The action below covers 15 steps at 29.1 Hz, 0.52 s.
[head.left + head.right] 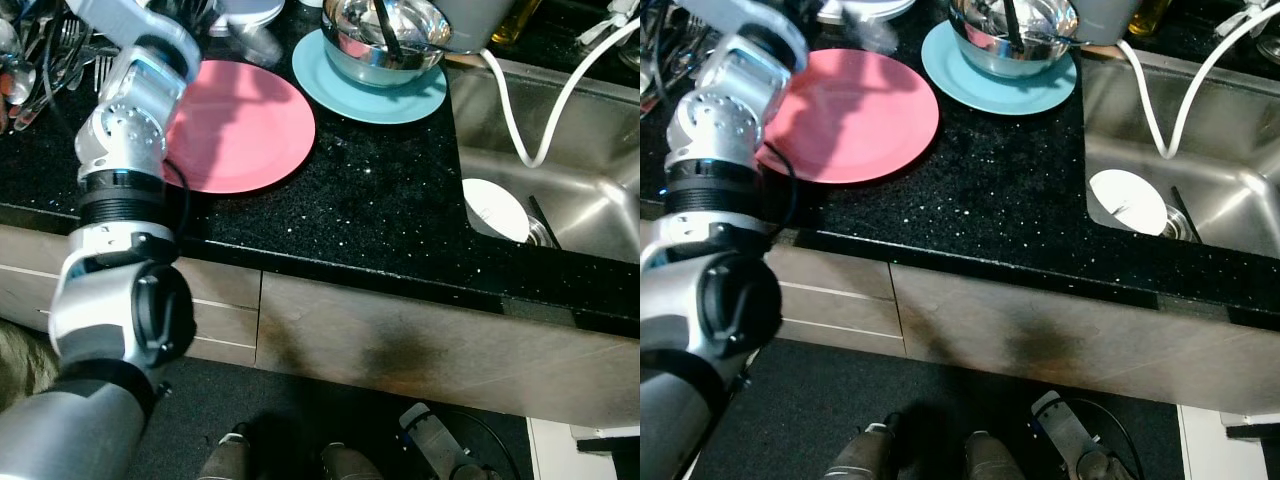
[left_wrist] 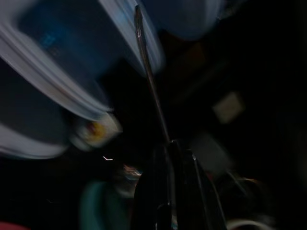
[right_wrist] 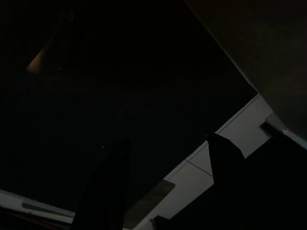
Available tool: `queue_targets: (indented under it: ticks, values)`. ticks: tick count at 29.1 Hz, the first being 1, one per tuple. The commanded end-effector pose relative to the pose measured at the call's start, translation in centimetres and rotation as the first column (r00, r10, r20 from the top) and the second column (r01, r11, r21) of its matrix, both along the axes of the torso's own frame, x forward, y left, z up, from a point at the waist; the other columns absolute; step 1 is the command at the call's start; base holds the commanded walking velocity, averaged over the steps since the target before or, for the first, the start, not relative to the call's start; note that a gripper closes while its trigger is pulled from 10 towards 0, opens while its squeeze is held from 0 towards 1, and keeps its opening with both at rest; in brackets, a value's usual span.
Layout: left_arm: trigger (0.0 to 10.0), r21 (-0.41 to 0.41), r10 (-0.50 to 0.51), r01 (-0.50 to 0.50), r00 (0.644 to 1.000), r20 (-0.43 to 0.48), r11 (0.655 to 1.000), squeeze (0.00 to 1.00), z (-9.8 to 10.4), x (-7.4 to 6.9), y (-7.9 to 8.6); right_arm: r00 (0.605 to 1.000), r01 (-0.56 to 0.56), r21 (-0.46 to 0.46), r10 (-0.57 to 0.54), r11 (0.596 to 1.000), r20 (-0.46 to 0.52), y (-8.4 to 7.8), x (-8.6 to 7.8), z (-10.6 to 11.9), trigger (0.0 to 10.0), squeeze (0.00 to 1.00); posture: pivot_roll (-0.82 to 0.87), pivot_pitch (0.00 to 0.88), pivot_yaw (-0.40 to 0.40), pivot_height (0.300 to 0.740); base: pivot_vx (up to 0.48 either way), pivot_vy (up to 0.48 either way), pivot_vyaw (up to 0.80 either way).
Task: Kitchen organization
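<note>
L arm reaches up over the back-left of the table [image 1: 380, 200], above the pink plate [image 1: 245, 125]. In the left wrist view the L tool [image 2: 173, 152] is clenched on a thin metal utensil [image 2: 151, 81], fingers pinched at one end, the long shaft sticking out ahead toward blurred pale dishes. Can't tell if it's a fork, spoon or knife; the far end is smeared by blur.

Handling, as a guess: utensil is light, stiff, smooth metal, so slippery. Held at the very end, it'll tend to pivot or slide between the fingers if swung fast. A grip nearer mid-shaft would be steadier, but for a short carry the end hold prob. works if the clamp stays tight. Not fragile, but a drop onto the plates would clatter and could chip them.

Nearby: steel bowl [image 1: 385, 40] w/ a dark utensil standing in it, sitting on a teal plate [image 1: 340, 85]. More cutlery [image 1: 40, 50] piled at far left. Sink [image 1: 590, 200] to the R holds a white dish [image 1: 497, 208] by the drain, and a white hose [image 1: 530, 120] droops into it.

R tool [image 3: 168, 163] hangs low in shadow over a dark floor, fingers spread apart, nothing between them.
</note>
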<state>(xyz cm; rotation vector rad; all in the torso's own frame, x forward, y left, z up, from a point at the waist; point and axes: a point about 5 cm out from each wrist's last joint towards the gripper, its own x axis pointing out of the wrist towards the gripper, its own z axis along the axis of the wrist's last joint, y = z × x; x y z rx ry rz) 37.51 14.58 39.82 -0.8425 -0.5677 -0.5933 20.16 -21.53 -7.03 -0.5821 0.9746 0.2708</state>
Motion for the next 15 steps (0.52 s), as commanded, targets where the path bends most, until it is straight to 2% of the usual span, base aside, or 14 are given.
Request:
queue_targets:
  ticks: [1,3,5,6,9,10,12,13,15]
  values:
    - [0.0,-0.044,-0.107,0.110,0.992,0.066,0.993,0.00,0.4,-1.2,-0.9,0.999,0.024,0.000,-0.024,1.000,-0.041,-0.4,-1.2,-0.6,10.0,0.00,-0.07,0.192,-0.091,0.740,0.000,0.000,0.00]
    - [0.0,-0.046,-0.160,0.165,0.983,0.095,0.985,0.00,0.5,-1.8,-1.4,0.999,0.025,0.002,-0.025,1.000,-0.038,-0.4,-1.2,-0.6,10.0,0.00,-0.08,0.185,-0.089,0.740,0.000,0.000,0.00]
    - [0.0,-0.024,-0.246,0.252,0.958,0.147,0.967,0.00,0.3,-3.1,-2.4,0.999,0.033,0.008,-0.033,0.999,-0.031,-0.3,-1.1,-0.6,10.0,0.00,-0.08,0.183,-0.082,0.740,0.000,0.000,0.00]
    - [0.0,-0.024,-0.246,0.252,0.958,0.147,0.967,0.00,0.3,-3.1,-2.4,0.999,0.033,0.008,-0.033,0.999,-0.031,-0.3,-1.1,-0.6,10.0,0.00,-0.08,0.183,-0.082,0.740,0.000,0.000,0.00]
    - [0.0,0.044,-0.364,0.364,0.904,0.225,0.931,0.00,0.1,-5.1,-3.6,0.999,0.048,0.018,-0.047,0.999,-0.022,-0.1,-1.1,-0.6,10.0,0.00,-0.08,0.164,-0.072,0.740,0.000,0.000,0.00]
    - [0.0,0.044,-0.364,0.364,0.904,0.225,0.931,0.00,0.1,-5.1,-3.6,0.999,0.048,0.018,-0.047,0.999,-0.022,-0.1,-1.1,-0.6,10.0,0.00,-0.08,0.164,-0.072,0.740,0.000,0.000,0.00]
    - [0.0,0.099,-0.423,0.412,0.867,0.263,0.906,0.00,0.0,-6.6,-4.5,0.998,0.055,0.023,-0.054,0.998,-0.021,-0.1,-1.1,-0.6,10.0,0.00,-0.07,0.161,-0.069,0.740,0.000,0.000,0.00]
    - [0.0,0.099,-0.423,0.412,0.867,0.263,0.906,0.00,0.0,-6.6,-4.5,0.998,0.055,0.023,-0.054,0.998,-0.021,-0.1,-1.1,-0.6,10.0,0.00,-0.07,0.161,-0.069,0.740,0.000,0.000,0.00]
    - [0.0,0.132,-0.463,0.443,0.843,0.275,0.887,0.00,-0.3,-7.7,-5.3,0.998,0.056,0.025,-0.055,0.998,-0.021,-0.1,-1.1,-0.6,10.0,0.00,-0.07,0.159,-0.067,0.740,0.000,0.000,0.00]
